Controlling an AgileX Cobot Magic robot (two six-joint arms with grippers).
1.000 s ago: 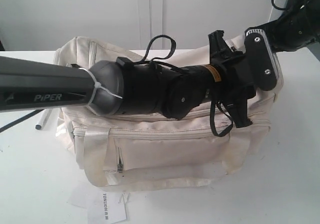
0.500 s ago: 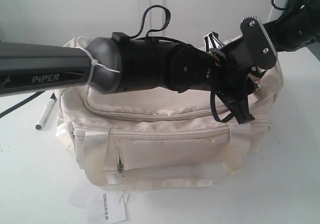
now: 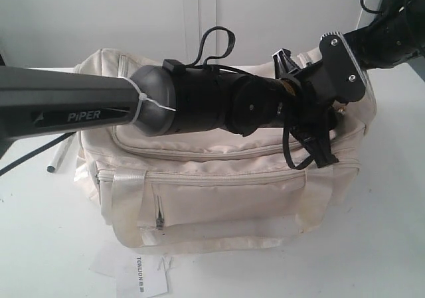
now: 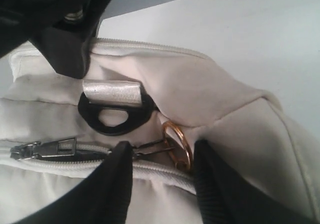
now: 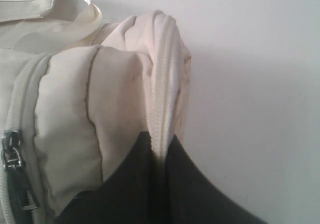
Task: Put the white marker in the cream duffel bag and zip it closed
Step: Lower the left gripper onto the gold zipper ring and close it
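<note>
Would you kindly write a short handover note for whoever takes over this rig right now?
Left gripper: open, fingers either side of the gold ring pull on the top zip, at the bag's end nearest the right arm.
Right gripper: shut on a fold of the cream duffel bag at that same end.
White marker: lies on the table beside the bag's other end, outside it.
Done: nothing yet; the zip looks closed where it shows.
Left: open the zip, put the marker in, zip it closed.
</note>
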